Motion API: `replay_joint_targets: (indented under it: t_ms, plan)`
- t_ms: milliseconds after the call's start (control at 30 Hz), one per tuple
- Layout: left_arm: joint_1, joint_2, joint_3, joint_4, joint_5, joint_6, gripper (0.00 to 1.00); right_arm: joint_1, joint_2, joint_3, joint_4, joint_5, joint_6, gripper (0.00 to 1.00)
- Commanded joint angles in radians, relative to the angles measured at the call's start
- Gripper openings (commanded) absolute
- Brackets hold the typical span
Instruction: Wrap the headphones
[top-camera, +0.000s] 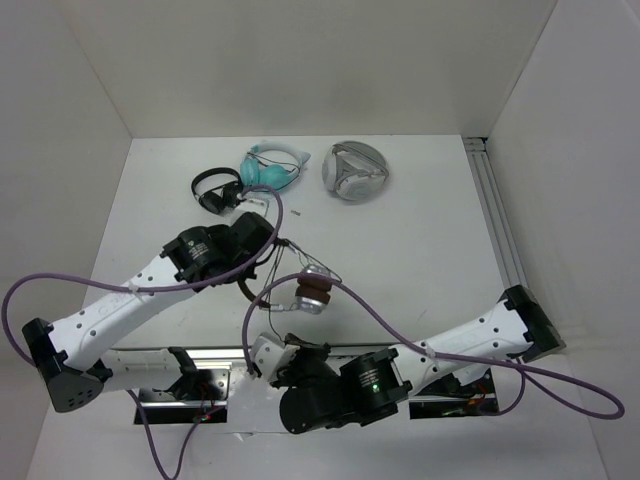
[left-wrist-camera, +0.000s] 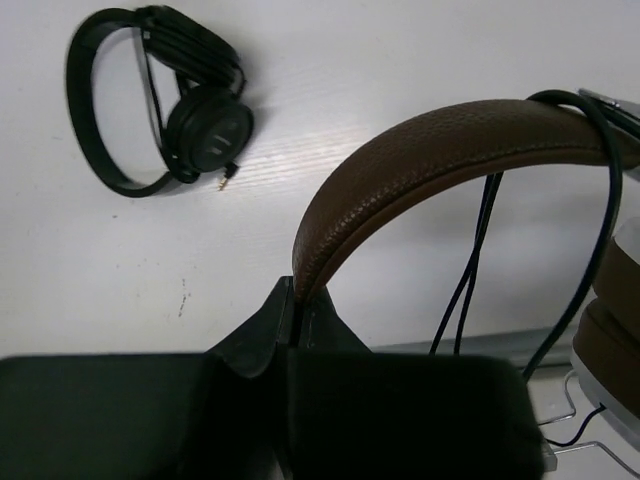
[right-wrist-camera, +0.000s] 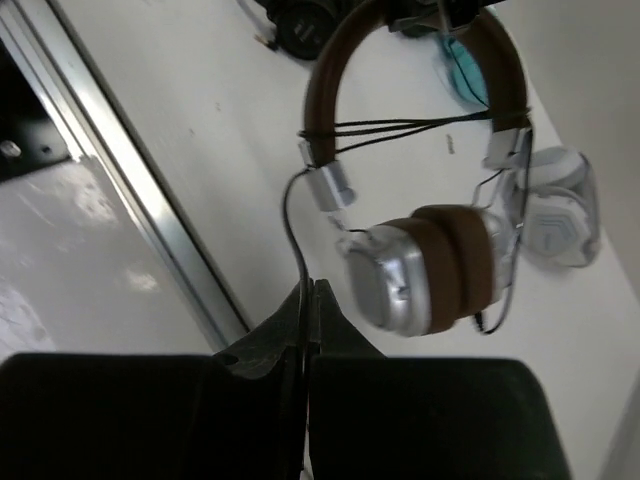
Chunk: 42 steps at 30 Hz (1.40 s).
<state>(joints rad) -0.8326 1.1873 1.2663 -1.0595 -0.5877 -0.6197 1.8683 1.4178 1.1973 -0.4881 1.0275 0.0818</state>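
Top external: headphones (top-camera: 315, 293) held up; arm labels (top-camera: 372, 364) illegible.

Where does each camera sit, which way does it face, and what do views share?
Top external: high behind the left arm and right arm, looking down at the table; they hold the headphones between them.
Left wrist: on the left arm, looking along the left gripper, shut on the brown headband.
Right wrist: on the right arm, looking past the right gripper, shut on the cable.
Shared: all three show the headphones; top and left wrist share black headphones.
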Motion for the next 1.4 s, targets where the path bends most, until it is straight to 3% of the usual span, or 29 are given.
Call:
replay_joint_targets:
  t_ms: [0, 233, 400, 533, 767, 1033, 1167, 1367]
  plan:
    - [-0.036, -0.038, -0.024, 0.101, 0.12, 0.135, 0.0, 0.021, 0.038, 0.077, -0.276, 0.101, 0.009, 0.0]
    - [-0.12, -0.098, -0.088, 0.141, 0.406, 0.235, 0.0, 0.04, 0.027, 0.079, -0.392, 0.167, 0.05, 0.06]
    - [-0.192, -0.088, -0.107, 0.141, 0.439, 0.235, 0.0, 0.04, -0.032, 0.061, -0.4, 0.19, 0.053, 0.06]
    - [-0.247, -0.068, -0.116, 0.131, 0.459, 0.235, 0.0, 0.04, -0.097, 0.015, -0.346, 0.2, 0.0, 0.13]
    - [-0.258, -0.068, -0.125, 0.131, 0.495, 0.235, 0.0, -0.004, -0.232, -0.054, -0.311, 0.19, -0.034, 0.19]
    - [-0.258, -0.107, -0.125, 0.15, 0.554, 0.265, 0.0, -0.151, -0.385, -0.215, -0.086, 0.071, -0.189, 0.21]
    - [-0.258, -0.117, -0.125, 0.159, 0.623, 0.284, 0.0, -0.231, -0.463, -0.295, 0.058, -0.016, -0.302, 0.3]
    - [-0.258, -0.117, -0.091, 0.159, 0.58, 0.275, 0.0, -0.327, -0.448, -0.317, 0.095, -0.131, -0.303, 0.34]
